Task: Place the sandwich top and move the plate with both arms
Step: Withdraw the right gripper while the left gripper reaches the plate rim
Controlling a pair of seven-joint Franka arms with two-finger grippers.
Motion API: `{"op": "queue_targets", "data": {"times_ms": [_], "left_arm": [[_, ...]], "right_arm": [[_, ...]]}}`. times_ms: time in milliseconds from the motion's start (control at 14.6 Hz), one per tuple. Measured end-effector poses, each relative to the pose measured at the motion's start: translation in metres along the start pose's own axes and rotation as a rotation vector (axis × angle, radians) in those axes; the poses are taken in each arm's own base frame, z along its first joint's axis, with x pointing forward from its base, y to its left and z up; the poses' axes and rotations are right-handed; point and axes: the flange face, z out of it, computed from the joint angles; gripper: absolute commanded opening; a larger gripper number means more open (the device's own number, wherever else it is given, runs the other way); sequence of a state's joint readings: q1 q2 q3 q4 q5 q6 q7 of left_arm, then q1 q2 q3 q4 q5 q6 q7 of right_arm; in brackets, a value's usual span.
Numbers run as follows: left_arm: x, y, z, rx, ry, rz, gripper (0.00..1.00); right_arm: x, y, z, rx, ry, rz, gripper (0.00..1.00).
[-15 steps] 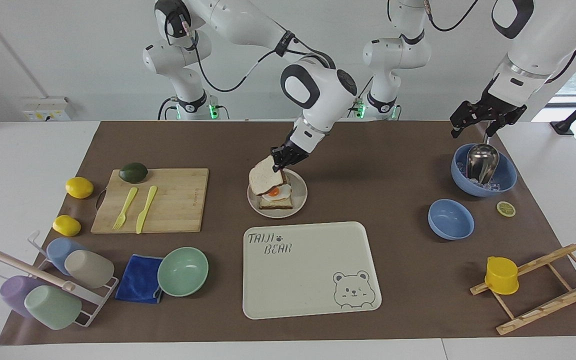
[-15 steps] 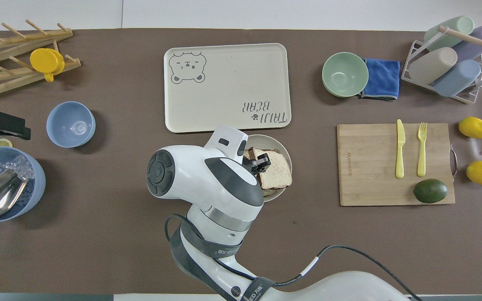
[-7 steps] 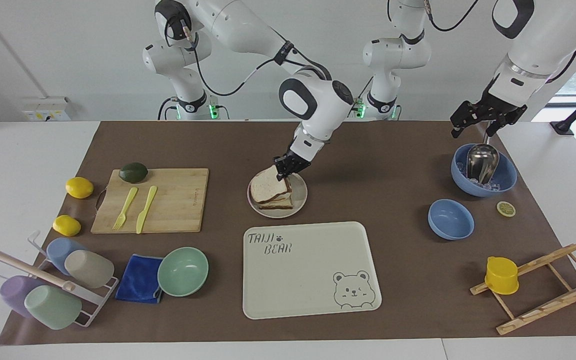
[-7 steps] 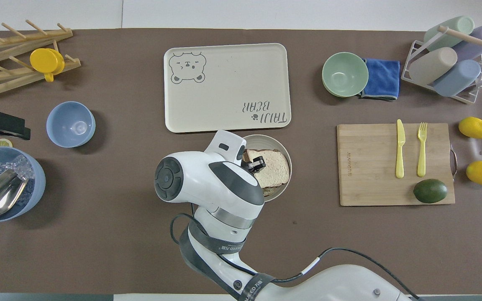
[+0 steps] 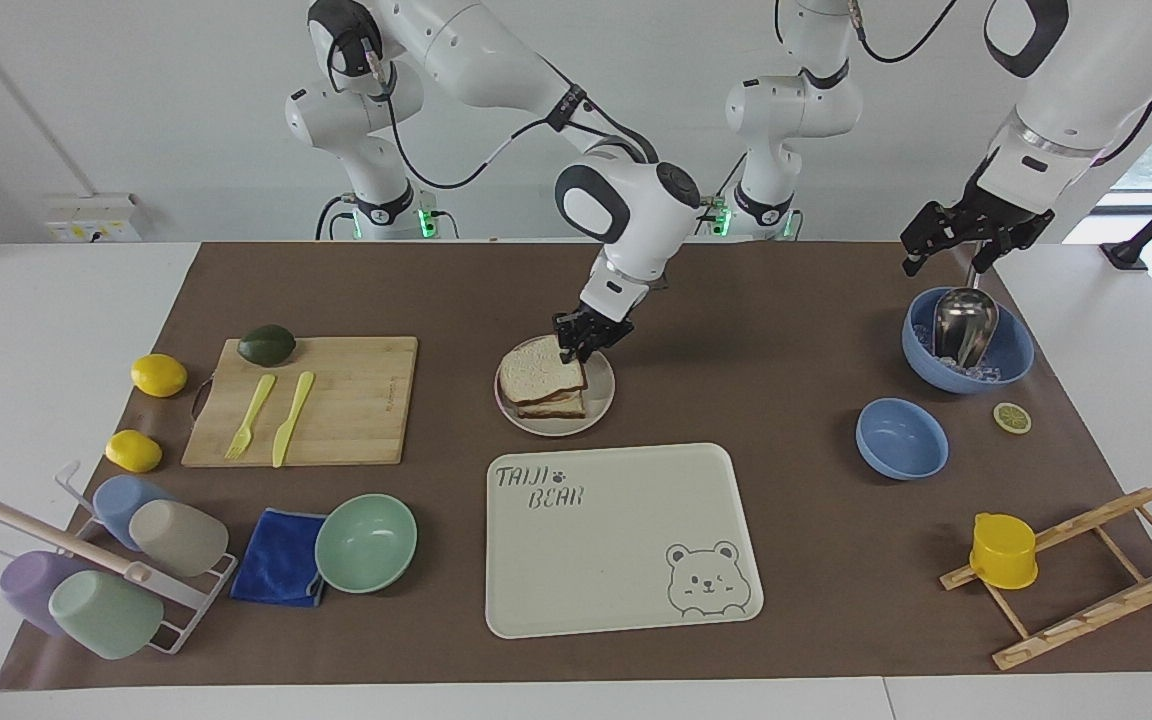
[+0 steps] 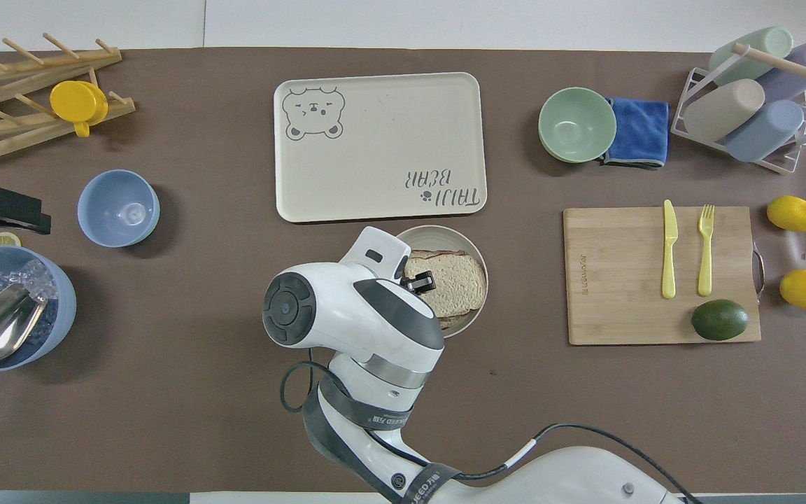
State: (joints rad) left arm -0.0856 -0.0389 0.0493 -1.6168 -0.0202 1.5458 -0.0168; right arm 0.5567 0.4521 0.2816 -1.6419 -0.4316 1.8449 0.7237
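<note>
Where the frame's centre lies, the sandwich top (image 5: pixel 539 371), a roughly square slice of light, porous bread with a darker crust, rests flat on the stack beneath it, on the plate (image 5: pixel 601 393).

Plate: small, round, beige-grey, raised rim; just above the tray's upper edge in the facing view, centre of frame.

Right gripper (image 5: pixel 586 339): black, two-fingered, at the slice's upper right corner in the facing view; whether the fingers are clamped on the crust or just apart from it cannot be told. Right arm: white, glossy shells, black collars; enters from upper left, bends at the elbow and slopes down to the plate, wrist tilted.

Left gripper (image 5: pixel 956 240): black, fingers spread apart, holding nothing, hanging over the ice bowl (image 5: pixel 1006 350) at upper right; the arm waits.

Tray (image 5: pixel 626 570): large, cream, rectangular, rounded corners, bear print; lower centre.

Cutting board (image 5: pixel 356 400): pale wood, rectangular; left of centre, bearing a yellow plastic fork (image 5: pixel 251 416), a knife (image 5: pixel 292 418) and a dark green avocado (image 5: pixel 267 345).

Mint bowl (image 5: pixel 366 543): smooth, round; lower left, beside a folded blue cloth (image 5: pixel 279 557).
</note>
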Motion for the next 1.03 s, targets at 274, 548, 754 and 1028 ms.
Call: {"op": "queue_targets", "data": {"times_ms": [274,548,754,1028], "left_arm": [[0.0,0.0,0.002,0.0,-0.004,0.0,1.0],[-0.001,0.001,0.008,0.0,-0.011,0.003,1.0],[-0.005,0.005,0.021,-0.003,-0.003,0.009,1.0],[-0.009,0.021,0.044,-0.075,0.019,-0.012,1.0]], "right_arm": [[0.002,-0.004,0.003,0.086,-0.008,0.058,0.41],[0.02,0.019,-0.006,0.148,-0.004,0.13,0.6],[0.053,0.105,-0.024,0.27,-0.042,0.224,1.0],[0.048,0.249,-0.058,0.328,-0.129,0.26,1.0]]}}
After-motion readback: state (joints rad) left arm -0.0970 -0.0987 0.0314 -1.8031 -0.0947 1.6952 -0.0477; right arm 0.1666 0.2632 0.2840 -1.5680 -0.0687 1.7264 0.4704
